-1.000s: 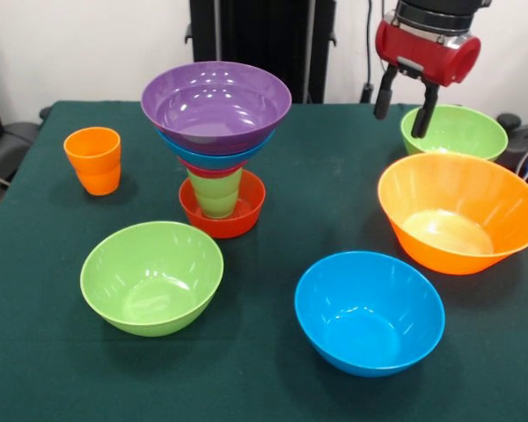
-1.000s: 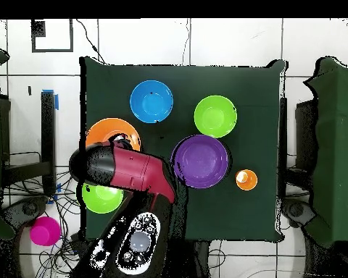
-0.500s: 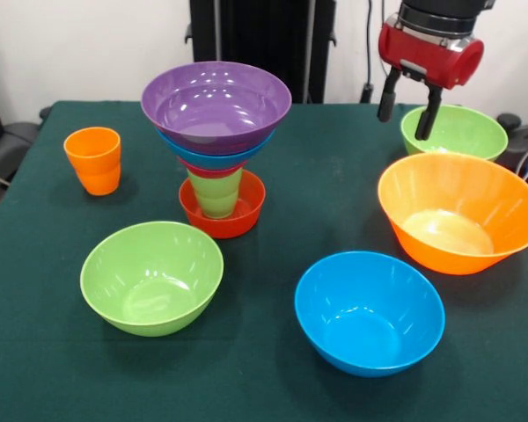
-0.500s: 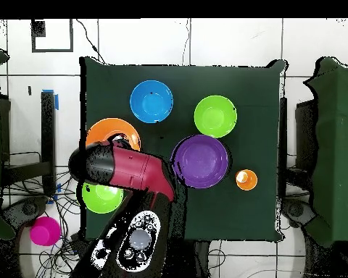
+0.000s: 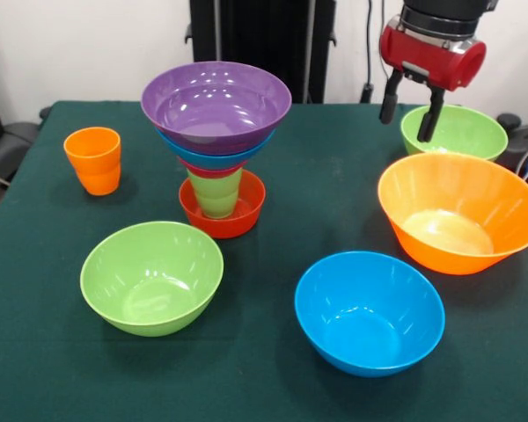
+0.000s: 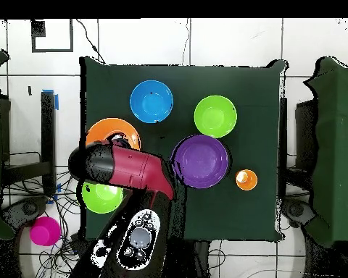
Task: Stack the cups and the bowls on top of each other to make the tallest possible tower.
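The tower (image 5: 216, 141) stands left of centre: a small red-orange bowl (image 5: 246, 214) holds the light green cup (image 5: 216, 193), and pink, blue and purple bowls (image 5: 216, 104) sit on it, widening upward. From above only its purple bowl (image 6: 200, 161) shows. The orange cup (image 5: 93, 160) (image 6: 246, 179) stands alone at the left. Loose on the cloth are a lime green bowl (image 5: 151, 277), a blue bowl (image 5: 370, 312), the very large orange bowl (image 5: 458, 211) and a second lime green bowl (image 5: 462, 130). My gripper (image 5: 407, 123) hangs open and empty above the orange bowl's left rim.
The green-clothed table (image 5: 317, 176) ends close behind the far lime bowl. In the overhead view my red arm (image 6: 130, 168) covers part of the orange bowl (image 6: 112, 129) and the lime bowl (image 6: 98, 199). A magenta object (image 6: 44, 230) lies off the table.
My gripper has barely moved, still open. The bowls, cups and tower have not moved.
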Action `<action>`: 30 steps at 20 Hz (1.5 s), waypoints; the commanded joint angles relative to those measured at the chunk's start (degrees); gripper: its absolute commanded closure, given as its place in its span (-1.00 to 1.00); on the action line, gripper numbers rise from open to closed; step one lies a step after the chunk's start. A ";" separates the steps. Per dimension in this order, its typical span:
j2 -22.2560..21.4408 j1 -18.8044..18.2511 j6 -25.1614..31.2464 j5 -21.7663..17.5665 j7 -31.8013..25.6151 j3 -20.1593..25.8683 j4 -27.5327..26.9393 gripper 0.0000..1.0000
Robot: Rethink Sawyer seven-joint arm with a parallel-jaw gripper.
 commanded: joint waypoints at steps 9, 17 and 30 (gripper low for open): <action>3.30 -2.27 1.03 -0.66 3.57 7.62 -1.01 -1.00; 3.78 -2.79 0.25 -0.72 3.73 8.10 -1.00 -1.00; -0.96 -1.20 1.68 3.36 6.19 13.97 9.03 -1.00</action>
